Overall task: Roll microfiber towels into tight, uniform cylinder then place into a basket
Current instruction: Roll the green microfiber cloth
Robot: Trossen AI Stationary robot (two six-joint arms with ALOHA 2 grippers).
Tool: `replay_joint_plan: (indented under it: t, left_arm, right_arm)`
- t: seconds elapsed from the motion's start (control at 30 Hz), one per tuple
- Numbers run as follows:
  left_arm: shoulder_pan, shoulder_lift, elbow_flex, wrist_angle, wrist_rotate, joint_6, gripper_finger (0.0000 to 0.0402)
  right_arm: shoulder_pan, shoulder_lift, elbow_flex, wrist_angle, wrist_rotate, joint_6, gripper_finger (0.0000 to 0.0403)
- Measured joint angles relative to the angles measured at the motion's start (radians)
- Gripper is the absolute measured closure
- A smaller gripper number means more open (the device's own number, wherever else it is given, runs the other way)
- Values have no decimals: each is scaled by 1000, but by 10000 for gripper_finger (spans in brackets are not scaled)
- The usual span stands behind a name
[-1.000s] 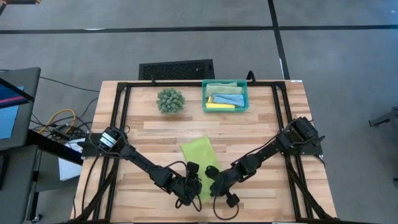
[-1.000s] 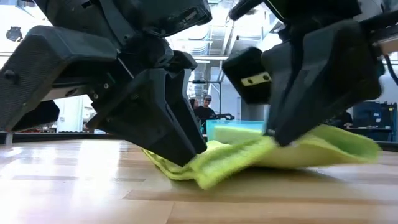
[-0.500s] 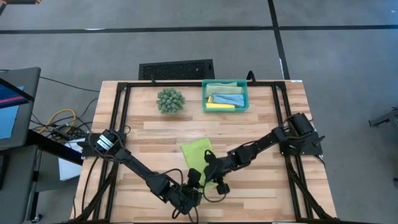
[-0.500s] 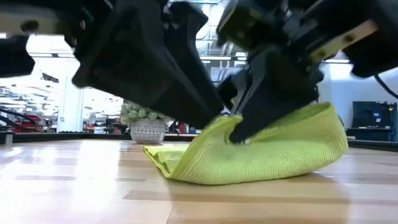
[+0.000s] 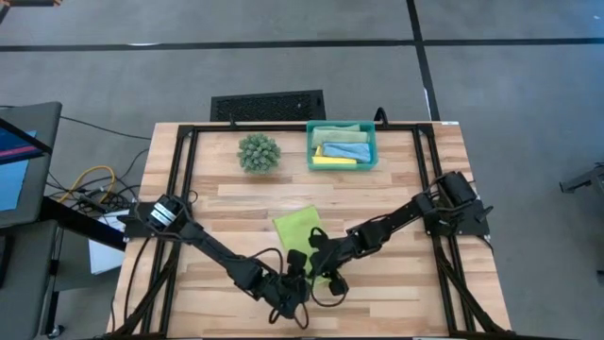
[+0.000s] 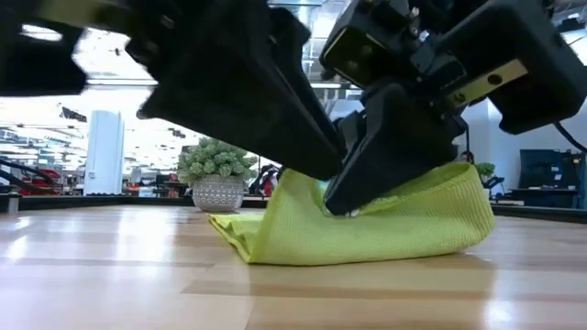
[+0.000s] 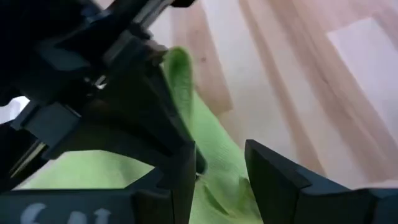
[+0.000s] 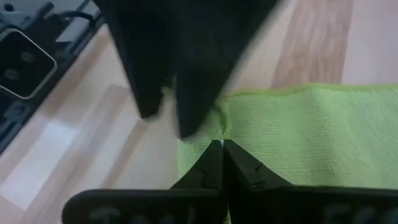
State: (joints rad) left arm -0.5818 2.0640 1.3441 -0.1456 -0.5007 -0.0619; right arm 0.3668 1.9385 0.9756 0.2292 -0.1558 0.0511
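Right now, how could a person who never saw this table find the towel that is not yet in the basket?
Start at the wooden table and look at its near edge, where the two dark arms meet. The lime green towel lies there, partly folded over, with the left gripper and right gripper at its near end. The other towels lie inside the teal basket at the far edge.

The high view looks straight down on the whole table (image 5: 377,194); the low view sits at tabletop height, very near the lime towel (image 6: 385,229), which both close wrist views share
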Motion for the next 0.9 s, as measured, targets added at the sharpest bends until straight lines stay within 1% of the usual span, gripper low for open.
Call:
replay_joint_plan:
  t: [0.07, 0.2, 0.43, 0.53, 0.67, 0.77, 0.9]
  left_arm:
    - [8, 0, 0, 0, 3, -12, 269]
    - [21, 0, -1, -8, 51, -61, 269]
    - [26, 0, -1, -73, 51, -143, 269]
    - [26, 0, -2, -108, 48, -181, 269]
    - [26, 0, -2, -148, 34, -228, 269]
    - [26, 0, -2, -173, 24, -264, 269]
    - [26, 0, -9, -210, 24, -308, 269]
  right_arm:
    - [-1, 0, 0, 4, 0, -1, 378]
    - [-2, 0, 0, 4, 0, -20, 378]
    - [-1, 59, 3, 80, 1, -67, 374]
    - [-3, 65, 0, 76, 1, -70, 365]
    - [-3, 63, 1, 89, 2, -70, 337]
    - [-3, 63, 2, 109, 3, -69, 307]
    - [-13, 63, 1, 94, 3, -59, 264]
